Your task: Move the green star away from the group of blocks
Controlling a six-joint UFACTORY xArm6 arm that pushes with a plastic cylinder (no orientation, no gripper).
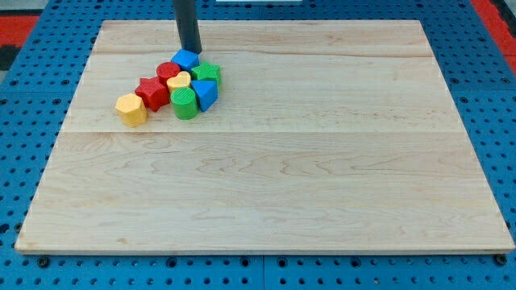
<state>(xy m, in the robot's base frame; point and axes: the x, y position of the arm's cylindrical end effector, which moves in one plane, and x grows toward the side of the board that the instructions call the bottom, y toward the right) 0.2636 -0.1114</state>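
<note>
The green star lies at the upper right of a tight group of blocks in the view's upper left. It touches a blue block on its upper left and a blue triangle-like block below it. A yellow block sits just left of it. My tip is at the top edge of the group, right behind the blue block and up-left of the green star.
The group also holds a red round block, a red star, a green round block and a yellow hexagon-like block at its lower left. All lie on a wooden board.
</note>
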